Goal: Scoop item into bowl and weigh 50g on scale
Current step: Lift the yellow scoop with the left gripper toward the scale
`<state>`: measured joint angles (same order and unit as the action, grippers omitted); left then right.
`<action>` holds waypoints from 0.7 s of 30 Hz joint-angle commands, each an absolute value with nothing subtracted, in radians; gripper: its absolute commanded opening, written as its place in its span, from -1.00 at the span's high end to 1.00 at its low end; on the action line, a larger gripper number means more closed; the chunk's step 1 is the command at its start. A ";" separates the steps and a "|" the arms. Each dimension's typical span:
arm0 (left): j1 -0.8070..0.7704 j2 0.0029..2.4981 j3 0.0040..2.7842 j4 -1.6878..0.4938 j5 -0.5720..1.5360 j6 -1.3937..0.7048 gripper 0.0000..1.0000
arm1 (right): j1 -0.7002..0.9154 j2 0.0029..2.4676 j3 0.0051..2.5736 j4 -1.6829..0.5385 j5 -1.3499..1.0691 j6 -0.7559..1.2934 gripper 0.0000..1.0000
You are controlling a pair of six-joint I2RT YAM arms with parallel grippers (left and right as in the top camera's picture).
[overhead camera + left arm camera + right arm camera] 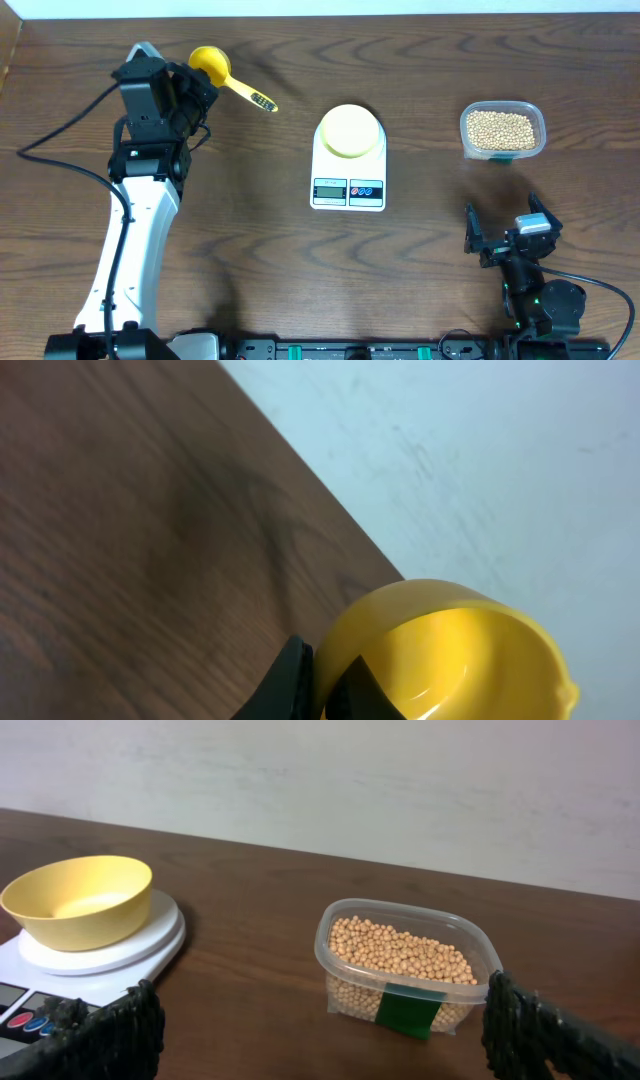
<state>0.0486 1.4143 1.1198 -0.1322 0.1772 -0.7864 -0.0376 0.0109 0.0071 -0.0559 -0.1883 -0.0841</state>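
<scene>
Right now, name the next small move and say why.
Probably carry the yellow scoop, gripped in the left end effector, across toward the clear container of soybeans: the scoop looks empty, and so does the pale yellow bowl on the scale.

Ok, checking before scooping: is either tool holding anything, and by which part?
The left tool pinches the yellow scoop by its cup wall; the right tool is open, empty.

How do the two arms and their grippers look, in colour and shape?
The left arm has a long white link, black joints and a loose black cable. The right arm is black. The left gripper and right gripper are black.
</scene>
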 commanded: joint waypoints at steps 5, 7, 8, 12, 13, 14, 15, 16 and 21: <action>0.046 1.425 1.124 -0.144 0.171 -0.917 0.85 | -0.032 0.006 0.006 -0.060 -0.197 -0.072 -0.99; 0.046 1.425 1.124 -0.150 0.171 -0.939 0.85 | -0.032 0.006 0.006 -0.060 -0.197 -0.072 -0.98; 0.046 1.425 1.124 -0.154 0.171 -0.945 0.85 | -0.032 0.006 0.006 -0.060 -0.197 -0.072 -0.99; 0.040 1.425 1.124 -0.160 0.175 -0.967 0.85 | -0.032 0.006 0.006 -0.060 -0.197 -0.072 -0.98; 0.037 1.425 1.124 -0.160 0.175 -0.971 0.85 | -0.032 0.006 0.006 -0.060 -0.197 -0.072 -0.99; 0.034 1.425 1.124 -0.160 0.175 -0.975 0.85 | -0.032 0.006 0.006 -0.060 -0.197 -0.072 -0.99; 0.028 1.425 1.124 -0.160 0.175 -0.975 0.85 | -0.032 0.006 0.006 -0.060 -0.197 -0.072 -0.99; 0.024 1.425 1.124 -0.160 0.175 -0.975 0.85 | -0.032 0.006 0.006 -0.060 -0.197 -0.072 -0.99; 0.000 1.425 1.124 -0.167 0.175 -0.974 0.85 | -0.032 0.006 0.006 -0.034 -0.203 -0.075 -0.99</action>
